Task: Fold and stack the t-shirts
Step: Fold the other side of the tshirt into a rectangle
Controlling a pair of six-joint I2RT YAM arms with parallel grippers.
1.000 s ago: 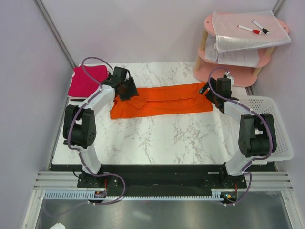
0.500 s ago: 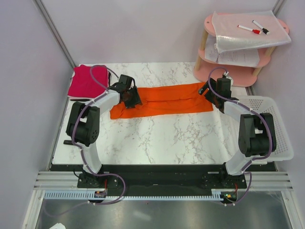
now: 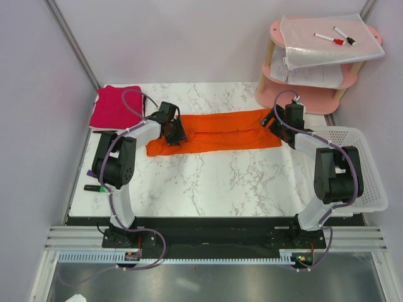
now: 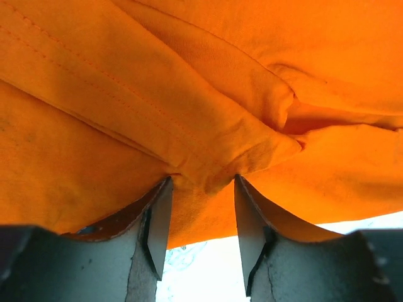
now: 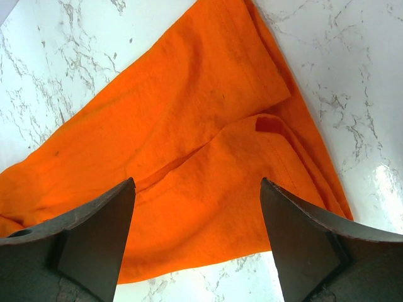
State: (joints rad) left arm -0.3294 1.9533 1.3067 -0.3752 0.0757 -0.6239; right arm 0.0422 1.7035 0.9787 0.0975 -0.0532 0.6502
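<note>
L pincer [image 4: 201, 182] in orange tee's [image 3: 214, 132] left end, fold btwn fingers [image 4: 157, 220], can't tell if clamped. Tee: long strip, far-mid table [image 3: 208, 182]. R pincer [image 5: 195, 182] released over right end. Risk: L nips top layer only → fold opens. Pink tee [image 3: 115, 106] just beside L arm, basket [image 3: 362, 163] near R.
</note>
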